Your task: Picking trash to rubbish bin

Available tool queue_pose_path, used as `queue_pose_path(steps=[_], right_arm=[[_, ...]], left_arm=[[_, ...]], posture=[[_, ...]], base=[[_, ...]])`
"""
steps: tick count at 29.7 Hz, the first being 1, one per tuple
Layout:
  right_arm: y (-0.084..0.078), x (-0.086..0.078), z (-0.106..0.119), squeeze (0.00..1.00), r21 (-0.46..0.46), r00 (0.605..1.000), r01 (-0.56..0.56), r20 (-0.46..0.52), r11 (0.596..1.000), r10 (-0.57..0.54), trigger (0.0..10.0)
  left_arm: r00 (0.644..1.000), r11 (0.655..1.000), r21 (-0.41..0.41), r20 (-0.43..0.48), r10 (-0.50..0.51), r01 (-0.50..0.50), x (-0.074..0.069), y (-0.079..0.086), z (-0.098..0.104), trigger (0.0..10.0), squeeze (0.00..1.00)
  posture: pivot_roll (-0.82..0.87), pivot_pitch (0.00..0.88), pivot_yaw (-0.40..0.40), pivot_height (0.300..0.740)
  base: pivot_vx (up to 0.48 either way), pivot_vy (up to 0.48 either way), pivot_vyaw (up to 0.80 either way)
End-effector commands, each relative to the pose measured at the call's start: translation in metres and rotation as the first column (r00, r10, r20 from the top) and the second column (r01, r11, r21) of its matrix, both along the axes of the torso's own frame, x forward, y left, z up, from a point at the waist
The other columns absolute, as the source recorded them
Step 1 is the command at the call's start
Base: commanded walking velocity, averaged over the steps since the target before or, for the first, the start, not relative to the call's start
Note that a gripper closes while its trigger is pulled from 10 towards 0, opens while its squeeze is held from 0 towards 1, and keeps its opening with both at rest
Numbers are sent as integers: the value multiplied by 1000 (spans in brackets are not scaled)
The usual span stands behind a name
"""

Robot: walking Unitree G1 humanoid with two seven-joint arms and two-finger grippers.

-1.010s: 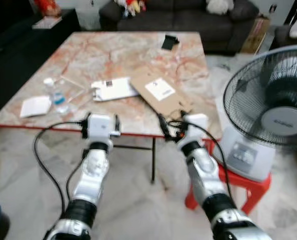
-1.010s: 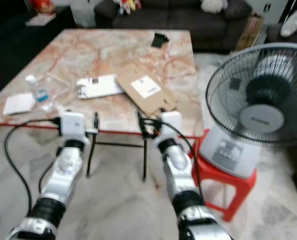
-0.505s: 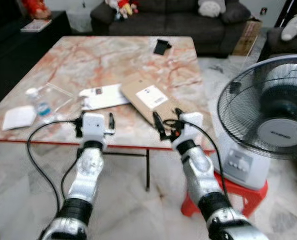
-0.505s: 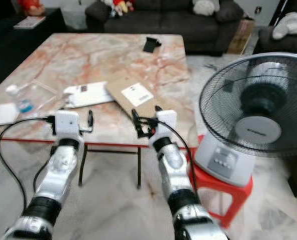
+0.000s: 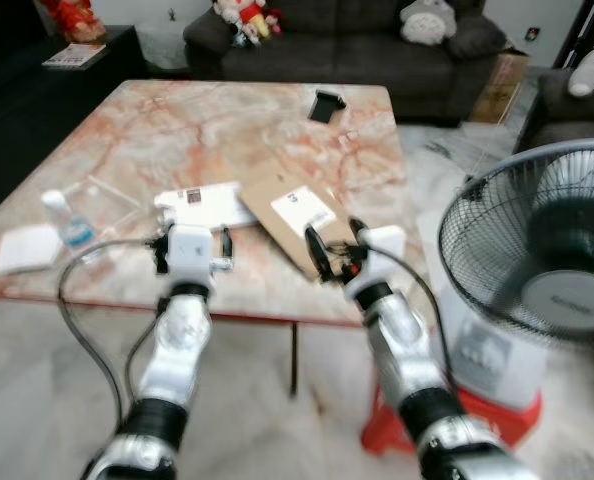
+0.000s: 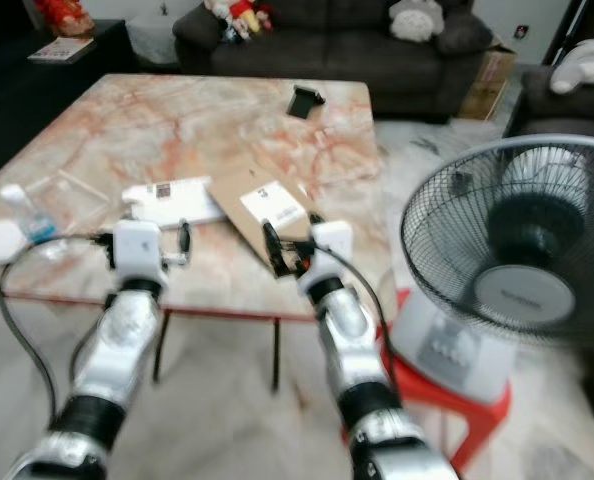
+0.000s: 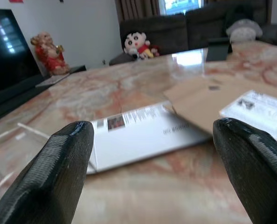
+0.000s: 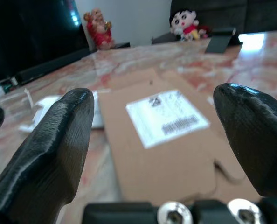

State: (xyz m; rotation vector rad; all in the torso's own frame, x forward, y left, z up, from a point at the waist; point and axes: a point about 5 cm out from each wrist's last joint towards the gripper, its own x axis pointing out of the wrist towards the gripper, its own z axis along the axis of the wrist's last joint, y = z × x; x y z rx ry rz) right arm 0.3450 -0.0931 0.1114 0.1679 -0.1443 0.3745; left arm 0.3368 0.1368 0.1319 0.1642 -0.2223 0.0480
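Note:
A flattened brown cardboard mailer (image 5: 302,212) with a white label lies near the front of the marble table (image 5: 227,130). A white packet (image 5: 205,205) rests beside it on the left. Further left are a small plastic bottle (image 5: 67,222), a clear wrapper (image 5: 107,192) and a white tissue (image 5: 22,248). My left gripper (image 5: 193,243) hovers open over the table's front edge, facing the white packet (image 7: 143,135). My right gripper (image 5: 334,243) is open too, just short of the cardboard (image 8: 171,154). Both pairs of fingers (image 7: 50,172) (image 8: 45,149) stand wide apart with nothing between them.
A standing fan (image 5: 542,270) sits on a red stool (image 5: 457,440) close to my right arm. A black object (image 5: 325,104) lies at the table's far side. A dark sofa (image 5: 357,30) with soft toys stands behind the table. Pale tiled floor lies under me.
The camera has moved in toward the table. Both grippers, earlier at the table's red edge, now reach over it. Both stay open.

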Motion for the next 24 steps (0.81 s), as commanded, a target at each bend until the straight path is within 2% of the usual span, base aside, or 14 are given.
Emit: queue_pose_path(steps=[1, 24], right_arm=[[9, 1, 7, 0, 5, 1000, -20, 23, 1000, 20, 10000], [9, 1, 7, 0, 9, 999, -30, 22, 1000, 30, 10000]], left_arm=[[1000, 1000, 3, 6, 25, -25, 1, 9, 4, 10000, 0], [1000, 1000, 1, -1, 22, -22, 0, 8, 2, 10000, 0]], posture=[[20, 65, -2, 740], [20, 69, -2, 740]], base=[[330, 0, 0], [332, 0, 0]])
